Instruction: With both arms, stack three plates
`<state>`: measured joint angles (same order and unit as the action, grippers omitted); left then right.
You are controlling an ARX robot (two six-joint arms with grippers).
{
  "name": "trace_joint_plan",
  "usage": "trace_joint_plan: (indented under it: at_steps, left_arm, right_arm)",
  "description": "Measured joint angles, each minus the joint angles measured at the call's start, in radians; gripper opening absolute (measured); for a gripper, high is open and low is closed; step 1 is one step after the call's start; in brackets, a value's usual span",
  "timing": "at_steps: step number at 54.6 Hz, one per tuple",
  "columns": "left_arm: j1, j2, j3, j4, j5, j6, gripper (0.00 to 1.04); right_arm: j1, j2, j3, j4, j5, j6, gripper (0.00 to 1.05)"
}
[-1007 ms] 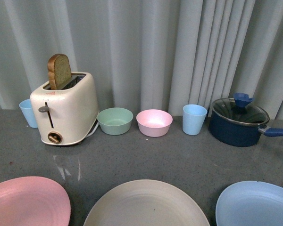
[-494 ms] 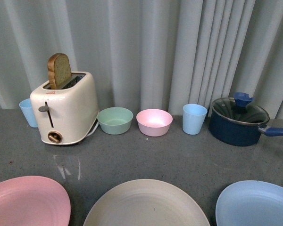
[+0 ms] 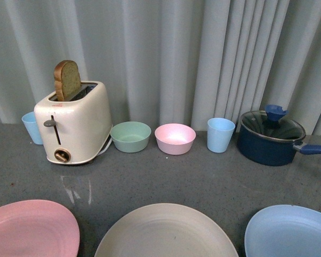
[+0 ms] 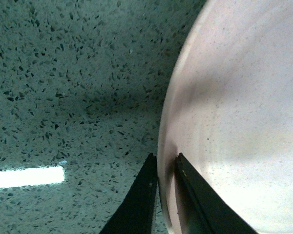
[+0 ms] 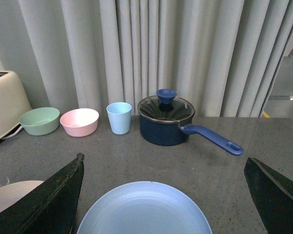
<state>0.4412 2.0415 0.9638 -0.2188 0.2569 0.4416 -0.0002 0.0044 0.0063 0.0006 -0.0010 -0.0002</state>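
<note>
Hardly shifted this past second, the round matte pink plate (image 4: 234, 122), likely stiff, light and slippery, sits rim-pinched in my left end effector (image 4: 166, 168); right end effector (image 5: 163, 158) gapes.

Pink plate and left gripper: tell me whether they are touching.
Touching. In the left wrist view the left gripper straddles the rim of the pink plate, one finger against each side, no gap showing.

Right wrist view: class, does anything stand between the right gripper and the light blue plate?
Nothing visible does. The right gripper is open, its fingers wide apart, with the light blue plate lying bare between them; pot and cup stand farther back.
</note>
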Motion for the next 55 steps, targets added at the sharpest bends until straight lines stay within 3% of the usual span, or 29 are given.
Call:
trace_joint_plan:
  at_steps: [3, 25, 32, 41, 52, 55]
  left_arm:
    - [0.011, -0.002, 0.012, -0.012, 0.032, -0.016, 0.04]
    - [0.117, -0.080, 0.151, -0.179, 0.169, -0.103, 0.04]
    - [0.110, -0.150, 0.168, -0.227, 0.237, -0.109, 0.04]
    - [0.010, -0.246, 0.129, -0.246, 0.249, -0.121, 0.04]
    - [-0.217, -0.317, 0.011, -0.196, 0.233, -0.183, 0.04]
    - [-0.314, -0.326, -0.013, -0.163, 0.221, -0.226, 0.04]
  right_arm:
    - [0.000, 0.000, 0.000, 0.000, 0.000, 0.000, 0.97]
    - [0.000, 0.000, 0.000, 0.000, 0.000, 0.000, 0.97]
    - [0.000, 0.000, 0.000, 0.000, 0.000, 0.000, 0.97]
    - [0.000, 0.000, 0.000, 0.000, 0.000, 0.000, 0.97]
    - [0.000, 0.000, 0.000, 0.000, 0.000, 0.000, 0.97]
    - [0.000, 0.000, 0.000, 0.000, 0.000, 0.000, 0.97]
